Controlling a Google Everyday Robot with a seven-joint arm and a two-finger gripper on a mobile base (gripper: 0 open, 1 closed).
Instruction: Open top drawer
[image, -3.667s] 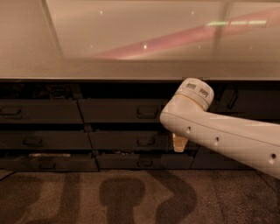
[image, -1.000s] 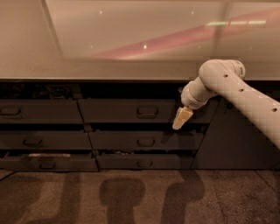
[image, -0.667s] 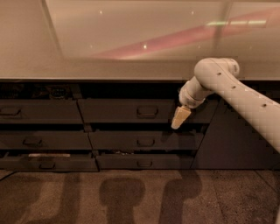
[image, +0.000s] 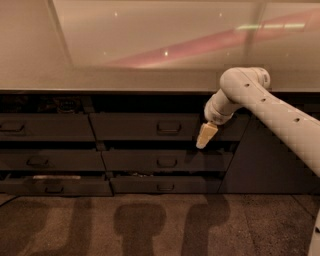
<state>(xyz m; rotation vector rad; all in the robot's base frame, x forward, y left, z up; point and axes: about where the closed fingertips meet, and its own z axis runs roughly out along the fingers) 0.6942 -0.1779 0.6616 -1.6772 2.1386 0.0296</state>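
**Surroundings.** A pale desk (image: 100, 80) spans the view. Below its edge is a dark open slot, and below that the drawer fronts. A dark plain panel (image: 270, 160) closes the cabinet at 3 o'clock of the drawers. The carpeted floor (image: 70, 225) carries three upright shadows. The white arm (image: 280, 120) enters from 4 o'clock and covers the right end of the upper drawer row.

**Count.** Six dark drawer fronts are visible, in two banks of three. Each has one loop handle. There is one arm and one gripper. The left bank (image: 45, 160) is cut by the picture edge. Its lowest front shows a pale strip along the top edge.

**Task item.** The top drawer (image: 135, 127) is the uppermost front of the right-hand bank, just under the desk edge. Its long axis runs level, from 9 to 3 o'clock, and its flat face is turned toward the camera. Its handle (image: 169, 127) sits slightly right of picture centre.

**Gripper.** The gripper (image: 206, 135), a pale tan wedge, hangs tip-down toward 7 o'clock. It overlaps the lower right end of the top drawer, at 3 o'clock of the handle. Bare drawer front lies between the two. How far open the gripper is cannot be told.
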